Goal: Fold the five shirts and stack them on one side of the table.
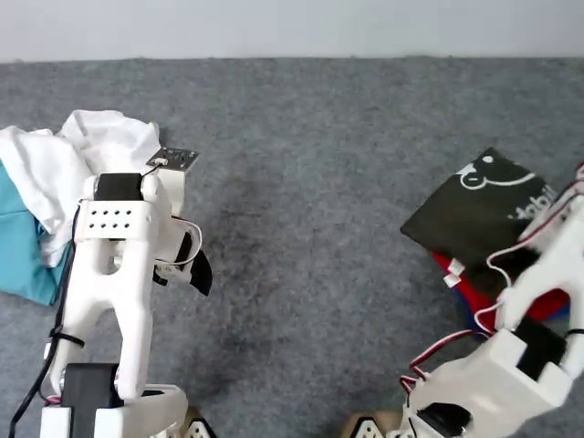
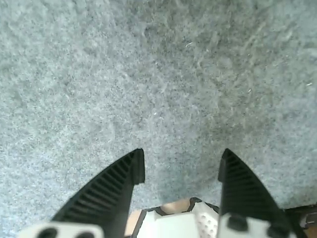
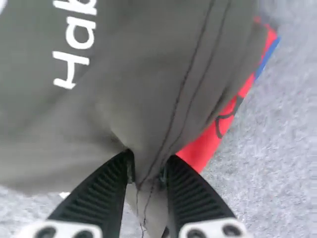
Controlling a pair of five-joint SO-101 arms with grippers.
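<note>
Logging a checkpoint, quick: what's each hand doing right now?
Left hand: open, empty, over the grey carpeted table.
Right hand: closed on the black fabric shirt with white print.

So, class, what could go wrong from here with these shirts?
The right gripper is pinching an edge of the black shirt; a pull could undo its fold or drag it off the red shirt beneath. The white shirt and teal shirt lie crumpled together near the open left gripper, so one grab may lift both.
</note>
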